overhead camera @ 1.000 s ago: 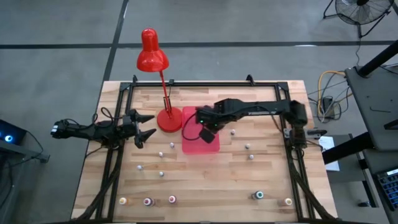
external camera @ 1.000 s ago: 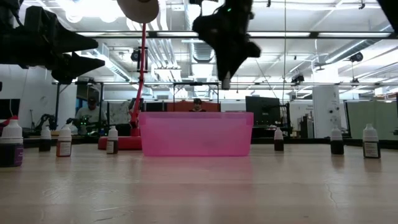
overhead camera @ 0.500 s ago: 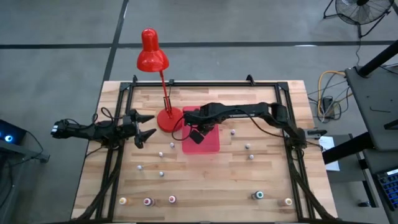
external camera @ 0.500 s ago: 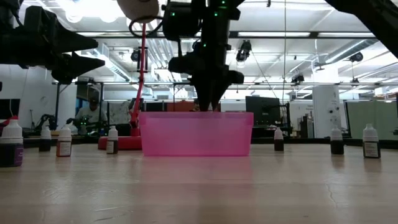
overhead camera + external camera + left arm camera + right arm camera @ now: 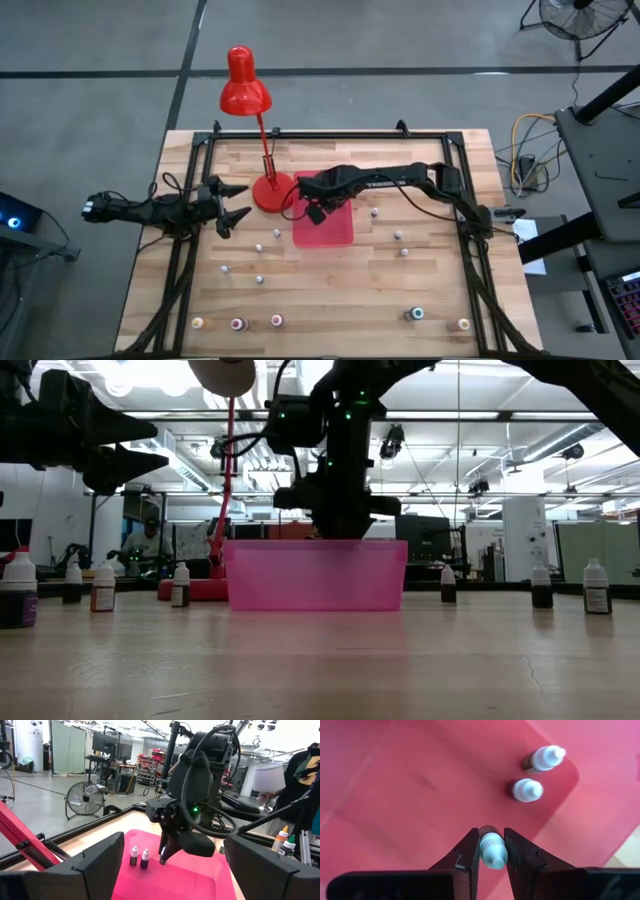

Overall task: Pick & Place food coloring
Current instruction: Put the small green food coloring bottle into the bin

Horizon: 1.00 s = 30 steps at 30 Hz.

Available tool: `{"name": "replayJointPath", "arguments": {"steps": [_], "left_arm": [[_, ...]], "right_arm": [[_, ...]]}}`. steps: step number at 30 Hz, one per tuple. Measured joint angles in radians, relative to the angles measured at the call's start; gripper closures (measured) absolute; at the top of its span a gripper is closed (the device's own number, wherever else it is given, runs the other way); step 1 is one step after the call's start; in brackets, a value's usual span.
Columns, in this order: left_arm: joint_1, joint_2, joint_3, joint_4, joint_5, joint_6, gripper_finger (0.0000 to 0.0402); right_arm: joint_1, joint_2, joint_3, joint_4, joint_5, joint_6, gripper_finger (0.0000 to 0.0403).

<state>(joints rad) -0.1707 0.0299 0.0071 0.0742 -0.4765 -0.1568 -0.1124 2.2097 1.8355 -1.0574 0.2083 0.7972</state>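
Since 1 second ago, right claw (image 5: 491, 851) has swung across and dropped lower over pink tray (image 5: 335, 232). It is clamped on 1 food coloring bottle (image 5: 492, 850). Only right wrist view shows this grip: white cap toward camera, long axis running down toward tray floor. 2 bottles (image 5: 536, 775) already stand inside. Left claw (image 5: 236, 202) unchanged, spread wide, empty, near lamp base (image 5: 271, 193) on worktop (image 5: 340, 295).
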Motion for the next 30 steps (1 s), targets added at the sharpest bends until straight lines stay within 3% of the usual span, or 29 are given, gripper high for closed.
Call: {"name": "replayJointPath", "arguments": {"steps": [17, 30], "left_arm": [[0.0, 0.0, 0.0, 0.0, 0.0, 0.0, 0.0087], [0.0, 0.0, 0.0, 0.0, 0.0, 0.0, 0.0087]], "right_arm": [[-0.031, 0.0, -0.079, 0.097, -0.008, 0.005, 0.0337], [-0.032, 0.0, -0.079, 0.1, -0.01, -0.011, 0.0287]]}}
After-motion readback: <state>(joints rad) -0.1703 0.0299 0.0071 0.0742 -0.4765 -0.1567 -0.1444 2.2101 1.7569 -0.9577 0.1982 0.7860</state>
